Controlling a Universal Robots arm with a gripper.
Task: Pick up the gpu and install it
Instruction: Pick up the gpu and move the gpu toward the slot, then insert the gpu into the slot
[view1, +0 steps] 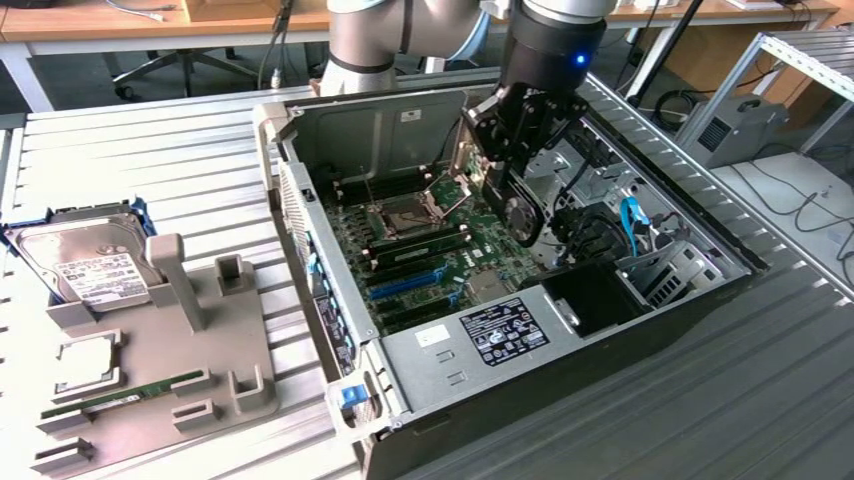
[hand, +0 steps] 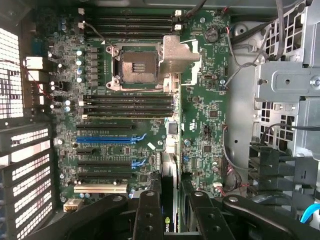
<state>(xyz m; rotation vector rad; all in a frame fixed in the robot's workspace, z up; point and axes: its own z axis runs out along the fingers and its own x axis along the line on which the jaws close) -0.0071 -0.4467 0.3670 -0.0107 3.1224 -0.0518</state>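
The gpu (view1: 518, 212), a thin black card with a round fan on one face, hangs edge-down inside the open computer case (view1: 334, 300), above the green motherboard (view1: 441, 250). My gripper (view1: 501, 165) is shut on its upper edge. In the wrist view the gpu (hand: 169, 200) shows edge-on between my two black fingers (hand: 149, 212), over the lower middle of the motherboard (hand: 200, 115). It hovers to one side of the blue expansion slot (hand: 107, 140), apart from the board.
Black cables and a blue cable (view1: 627, 215) lie beside the metal drive cage (hand: 285, 85), close to the card. The CPU socket (view1: 396, 215) stands open. On the exterior view's left, a grey fixture (view1: 200, 330) carries a hard drive (view1: 94, 270) and a RAM stick (view1: 127, 392).
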